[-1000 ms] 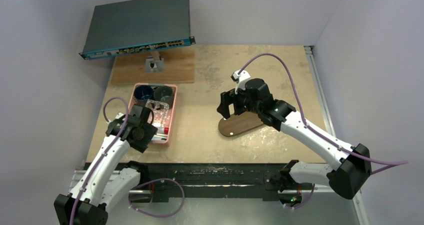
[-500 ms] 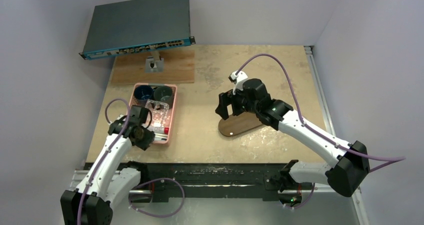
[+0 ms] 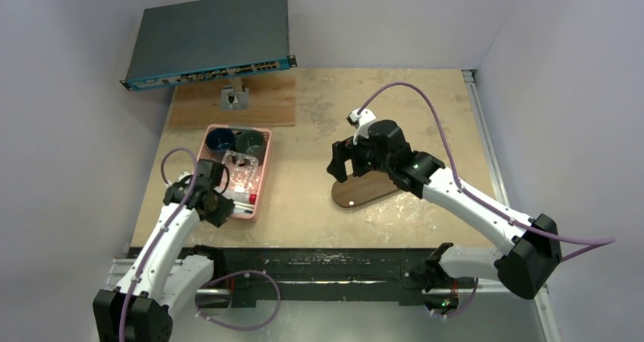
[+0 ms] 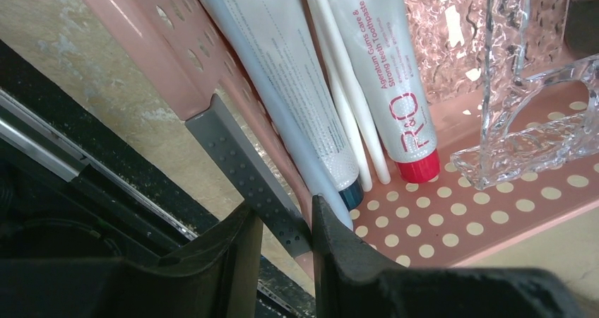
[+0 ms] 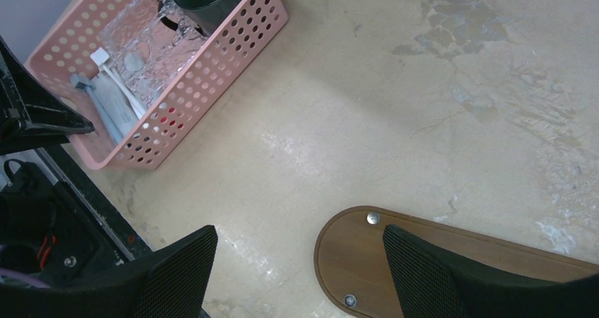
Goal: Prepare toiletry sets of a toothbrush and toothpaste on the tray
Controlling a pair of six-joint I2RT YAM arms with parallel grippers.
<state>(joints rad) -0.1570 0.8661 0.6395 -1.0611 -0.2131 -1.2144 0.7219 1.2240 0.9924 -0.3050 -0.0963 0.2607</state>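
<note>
Two toothpaste tubes, one red-capped (image 4: 385,71) and one blue-capped (image 4: 282,56), lie with slim white toothbrushes (image 4: 346,99) along the near wall of the pink basket (image 4: 494,212). My left gripper (image 4: 282,205) straddles that wall. Its jaws stand close together, pinching a flat grey dotted strip (image 4: 240,155) that lies along the rim. From above, the left gripper (image 3: 224,199) sits at the basket's near end. My right gripper (image 5: 298,232) hangs open and empty over the table beside the rounded end of the brown tray (image 5: 353,261). The bare part of the tray (image 3: 357,194) holds nothing.
The basket (image 3: 264,167) also holds a clear glass holder (image 4: 523,141) and two dark mugs (image 3: 220,139) (image 3: 248,142). At the back stand a network switch (image 3: 209,38) and a wooden board (image 3: 258,110) with a small stand (image 3: 234,96). Black rails run along the table's near edge.
The left gripper has dropped to the basket's near wall and its jaws have come much closer together. The right arm has shifted slightly left and stays open.
</note>
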